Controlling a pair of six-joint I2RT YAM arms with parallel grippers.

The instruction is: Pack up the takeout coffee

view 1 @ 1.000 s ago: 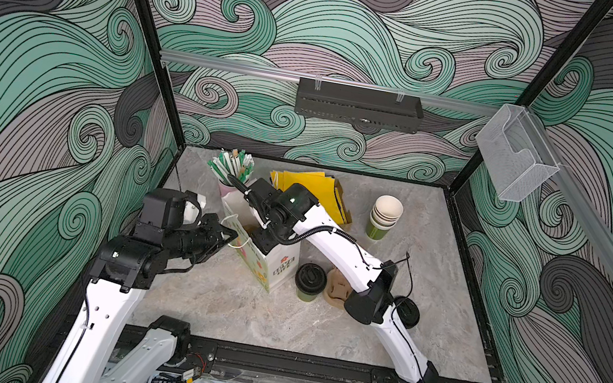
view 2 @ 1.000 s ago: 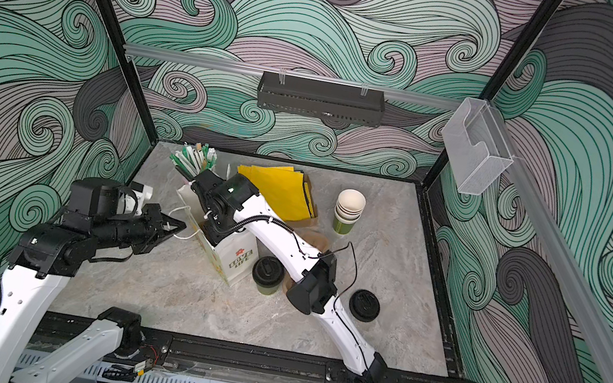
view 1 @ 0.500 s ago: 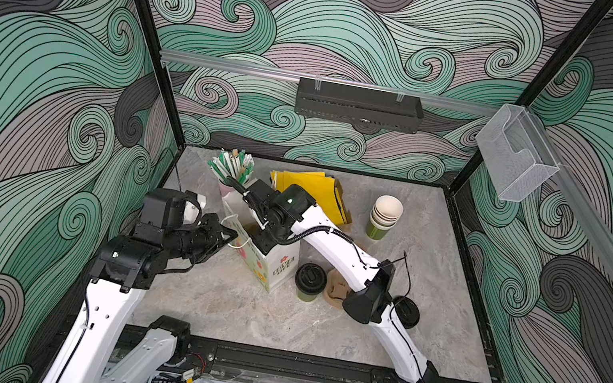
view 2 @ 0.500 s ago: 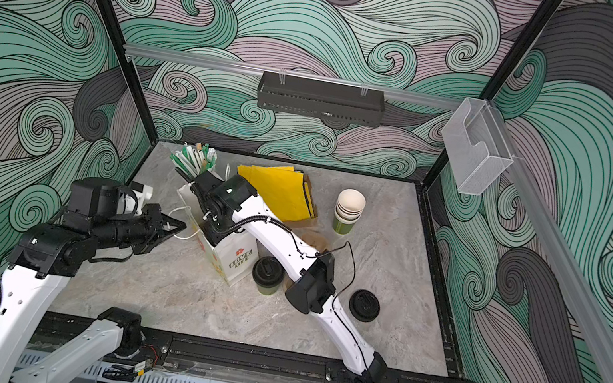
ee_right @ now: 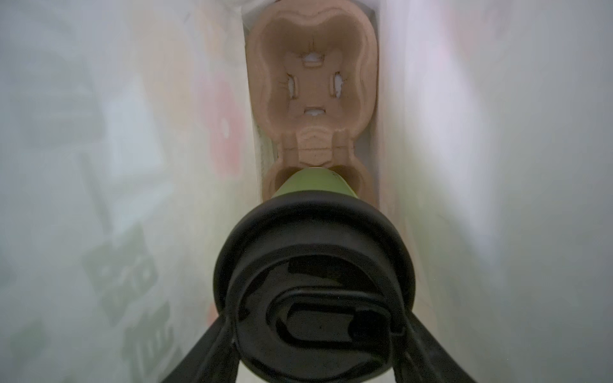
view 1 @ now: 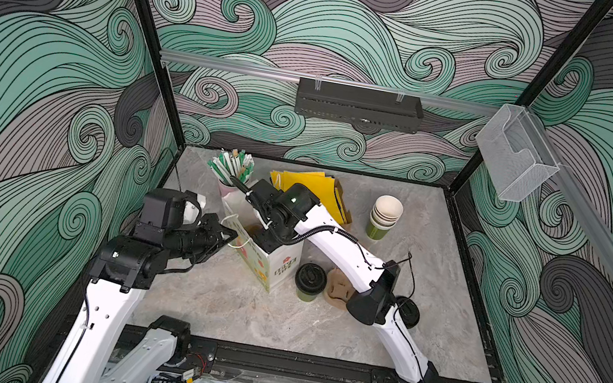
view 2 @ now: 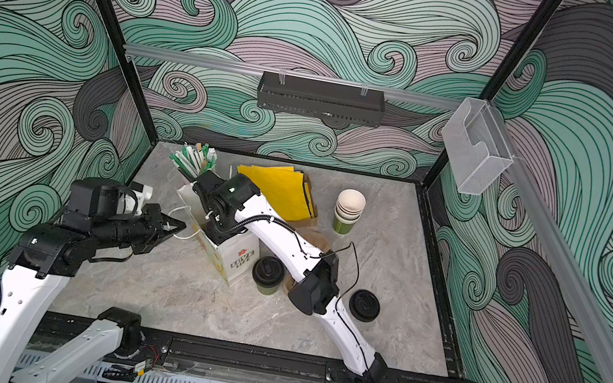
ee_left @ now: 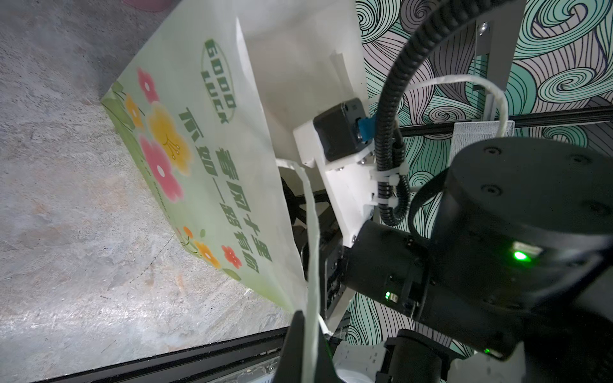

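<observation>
In the right wrist view my right gripper (ee_right: pixel 315 320) is shut on the takeout coffee (ee_right: pixel 311 185), a green cup with a black sip lid (ee_right: pixel 315 282). It hangs inside the white flowered bag (view 1: pixel 277 270), over one pocket of a brown pulp carrier (ee_right: pixel 311 83) on the bag's floor. In both top views the right wrist (view 1: pixel 278 213) dips into the bag's mouth, which hides the fingers and the cup. My left gripper (view 1: pixel 231 235) (ee_left: pixel 306 348) is shut on the bag's white handle (ee_left: pixel 311 232), left of the bag (view 2: pixel 238 259).
A second lidded green cup (view 1: pixel 309 282) stands right of the bag beside a brown carrier piece (view 1: pixel 339 291). A loose black lid (view 2: pixel 363 305) lies further right. Behind are stacked lidless cups (view 1: pixel 384 219), yellow paper sheets (view 1: pixel 312 185) and a cup of stirrers (view 1: pixel 233 167).
</observation>
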